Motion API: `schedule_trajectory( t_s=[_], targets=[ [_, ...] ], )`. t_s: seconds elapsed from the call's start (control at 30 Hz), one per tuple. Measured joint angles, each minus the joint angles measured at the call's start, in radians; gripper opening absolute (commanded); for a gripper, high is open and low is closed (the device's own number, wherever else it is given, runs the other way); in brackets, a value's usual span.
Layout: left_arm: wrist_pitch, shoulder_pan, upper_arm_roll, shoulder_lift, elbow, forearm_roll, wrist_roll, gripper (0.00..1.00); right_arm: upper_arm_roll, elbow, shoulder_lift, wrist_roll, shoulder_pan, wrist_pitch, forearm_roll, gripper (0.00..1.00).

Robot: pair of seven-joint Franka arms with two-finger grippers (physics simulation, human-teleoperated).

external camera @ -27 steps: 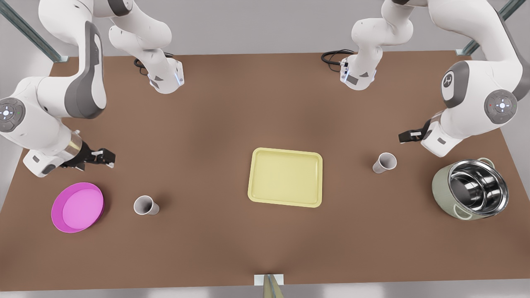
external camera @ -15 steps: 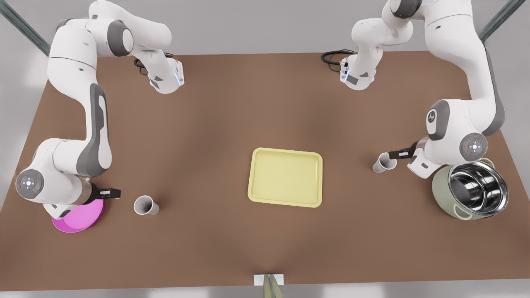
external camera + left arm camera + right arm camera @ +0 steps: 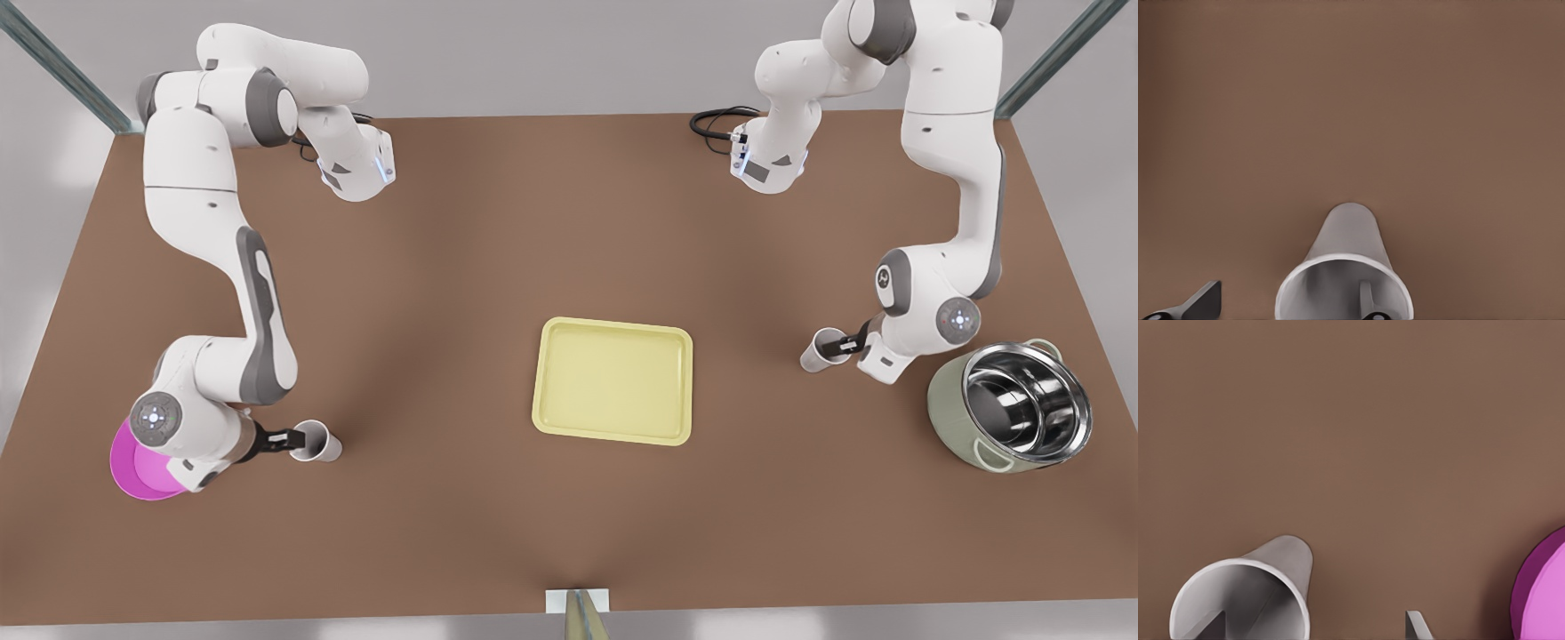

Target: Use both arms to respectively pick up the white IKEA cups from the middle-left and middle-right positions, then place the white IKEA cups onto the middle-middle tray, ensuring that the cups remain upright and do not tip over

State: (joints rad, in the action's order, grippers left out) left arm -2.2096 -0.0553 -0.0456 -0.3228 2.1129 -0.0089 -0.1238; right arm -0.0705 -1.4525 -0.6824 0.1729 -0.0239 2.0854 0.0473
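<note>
Two white IKEA cups stand upright on the brown table. One cup (image 3: 325, 448) (image 3: 1248, 587) is at the front view's left, where my right gripper (image 3: 286, 438) (image 3: 1317, 628) is open, one finger inside the rim and one outside. The other cup (image 3: 813, 355) (image 3: 1345, 260) is at the front view's right, and my left gripper (image 3: 846, 344) (image 3: 1288, 308) is open across its rim in the same way. The pale yellow tray (image 3: 613, 380) lies between them with nothing on it.
A magenta plate (image 3: 132, 471) (image 3: 1546, 593) lies partly under the right arm's wrist. A steel-lined pot (image 3: 1013, 404) stands close beside the left arm's wrist. Both arm bases and a black cable (image 3: 716, 120) are at the table's back edge.
Both arms came down and moved inward onto their cups. The grippers were clear of the cups before and now straddle their rims. The cups have not moved.
</note>
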Motion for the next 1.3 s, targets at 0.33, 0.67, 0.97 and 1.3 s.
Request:
schedule_trajectory(
  t_s=[0.33,0.67,0.97,1.3],
  targets=[
    [-0.063,-0.005,0.0,-0.032,0.006,-0.06,-0.026,0.21,0.0,-0.057,-0.037,0.008,0.004,0.045,0.043,1.0],
    [0.062,0.043,0.179,-0.114,-0.445,-0.092,-0.102,0.21,-0.001,-0.05,-0.062,0.015,0.009,0.07,0.048,0.54],
    [0.084,0.223,0.269,-0.316,-0.622,-0.09,-0.327,0.21,-0.001,-0.022,-0.061,0.027,-0.011,0.073,0.045,0.21],
    [-0.126,0.213,0.352,-0.329,-0.444,-0.094,-0.485,0.21,0.261,0.081,-0.057,-0.042,-0.136,0.074,0.049,0.21]
  ],
)
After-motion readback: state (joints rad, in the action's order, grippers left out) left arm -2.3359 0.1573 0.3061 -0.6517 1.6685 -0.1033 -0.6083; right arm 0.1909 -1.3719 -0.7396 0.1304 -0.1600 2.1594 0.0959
